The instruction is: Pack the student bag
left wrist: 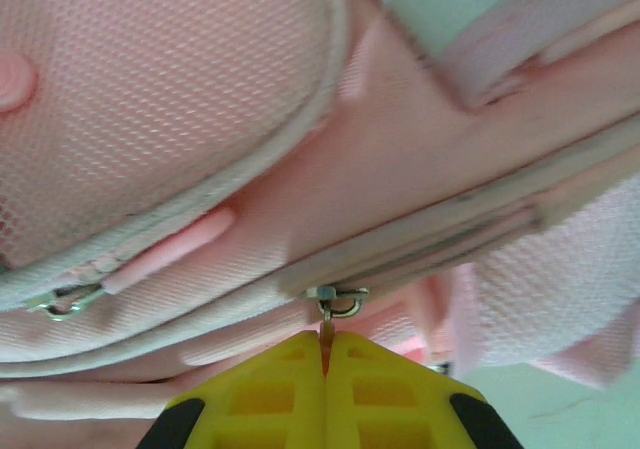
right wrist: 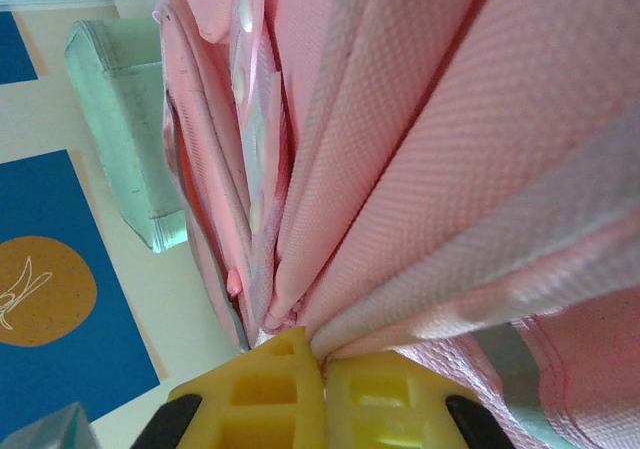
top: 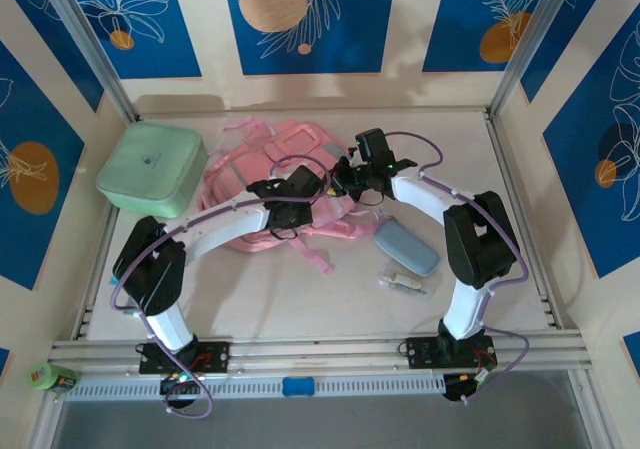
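Pink student bag [top: 245, 169] lies mid-table [top: 300, 299], twd the back. Green box [top: 152, 169] sits just beside it on the left & a grey-blue pencil case [top: 405, 246] is near on the right. Left gripper [left wrist: 325, 347]: yellow jaws pressed together on the thin zip pull [left wrist: 335, 301]. Right gripper [right wrist: 320, 361]: jaws pinched tight on a fold of the bag's pink cloth.

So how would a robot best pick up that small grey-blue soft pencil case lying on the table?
Across the middle of the grey-blue pencil case, coming straight down from above. It lies flat and long, slanting on the table, so jaws turned across its narrow width should close on both long sides.
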